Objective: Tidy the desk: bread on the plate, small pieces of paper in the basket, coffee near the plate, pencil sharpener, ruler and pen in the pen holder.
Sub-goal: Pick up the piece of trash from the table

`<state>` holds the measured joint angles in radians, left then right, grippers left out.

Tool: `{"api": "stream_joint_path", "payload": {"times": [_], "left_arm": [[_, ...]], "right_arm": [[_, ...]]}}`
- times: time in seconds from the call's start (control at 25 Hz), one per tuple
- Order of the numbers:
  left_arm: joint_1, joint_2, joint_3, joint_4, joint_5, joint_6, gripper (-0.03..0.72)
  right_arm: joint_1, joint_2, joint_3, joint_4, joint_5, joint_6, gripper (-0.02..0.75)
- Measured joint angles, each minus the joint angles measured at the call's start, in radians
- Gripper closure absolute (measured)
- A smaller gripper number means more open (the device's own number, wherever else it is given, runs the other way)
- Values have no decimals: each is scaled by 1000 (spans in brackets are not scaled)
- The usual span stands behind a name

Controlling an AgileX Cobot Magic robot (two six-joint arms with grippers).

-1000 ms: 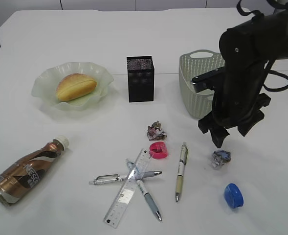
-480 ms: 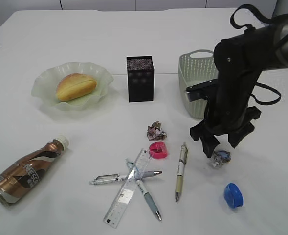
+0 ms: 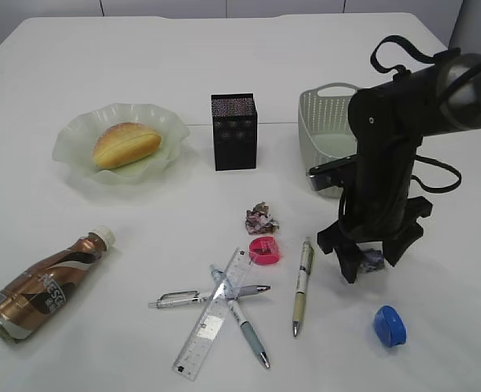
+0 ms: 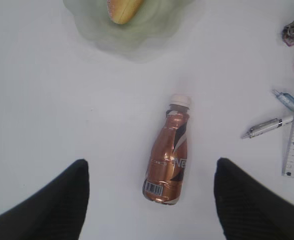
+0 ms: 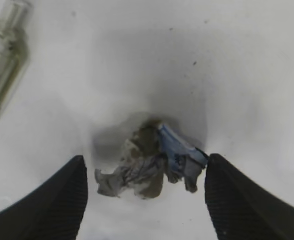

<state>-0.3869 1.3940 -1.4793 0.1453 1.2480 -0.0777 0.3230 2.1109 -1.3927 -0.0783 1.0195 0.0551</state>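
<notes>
From outside we see the right claw down at the surface, its body hiding most of a paper wad. Only its wrist view shows that wad whole, lying between the spread fingers, ungripped. The left claw shows only in its own wrist view, released and hanging over the lying coffee. The outside view shows the basket behind the right arm, the holder mid-surface, and the bread on the plate. A second wad, pink sharpener, blue sharpener, ruler and pens lie scattered on the white surface. A pale wall runs behind.
</notes>
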Motion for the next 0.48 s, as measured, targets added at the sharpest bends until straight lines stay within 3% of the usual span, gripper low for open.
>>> {"api": "stream_joint_path", "payload": {"times": [0.48], "left_arm": [[0, 0, 0, 2, 0, 0, 128]], "right_arm": [[0, 2, 0, 0, -34, -2, 176]]}}
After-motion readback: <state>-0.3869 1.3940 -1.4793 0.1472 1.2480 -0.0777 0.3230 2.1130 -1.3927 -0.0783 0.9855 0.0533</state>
